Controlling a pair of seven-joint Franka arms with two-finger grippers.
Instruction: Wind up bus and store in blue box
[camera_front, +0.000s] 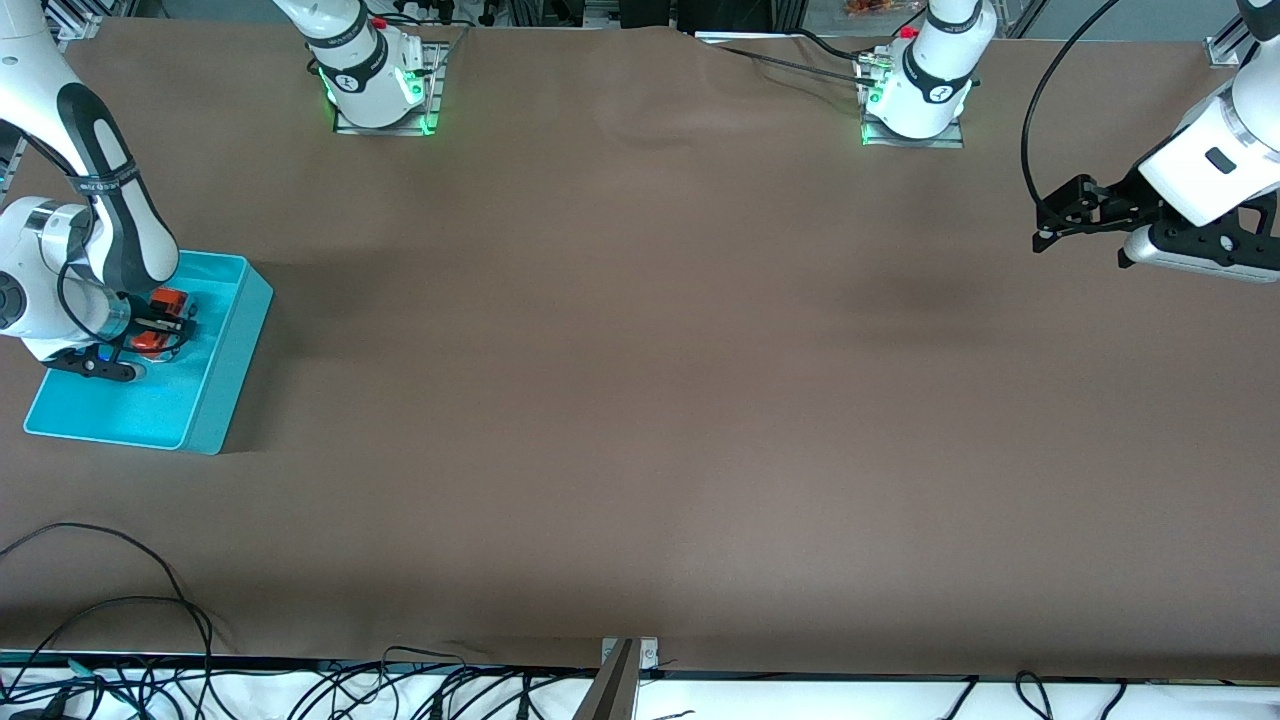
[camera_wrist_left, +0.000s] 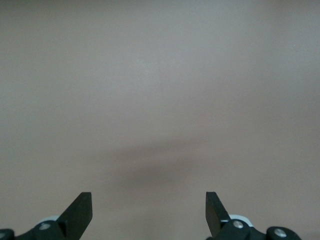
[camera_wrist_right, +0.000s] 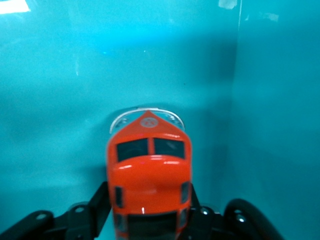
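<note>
The orange-red bus (camera_front: 160, 322) is inside the blue box (camera_front: 215, 385) at the right arm's end of the table. My right gripper (camera_front: 163, 322) is down in the box, opening to let go of the bus, its fingers on either side. In the right wrist view the bus (camera_wrist_right: 149, 175) fills the gap between the fingers (camera_wrist_right: 99, 202), its orange front end in view against the cyan floor (camera_wrist_right: 60, 90), close above it or touching. My left gripper (camera_front: 1045, 232) is open and empty, held above bare table at the left arm's end; its fingertips (camera_wrist_left: 80, 212) show only brown cloth between them.
The brown table cover (camera_front: 640, 400) stretches between the two arms. The box wall (camera_wrist_right: 270, 125) rises close beside the bus. Cables (camera_front: 120, 610) lie along the table's edge nearest the front camera.
</note>
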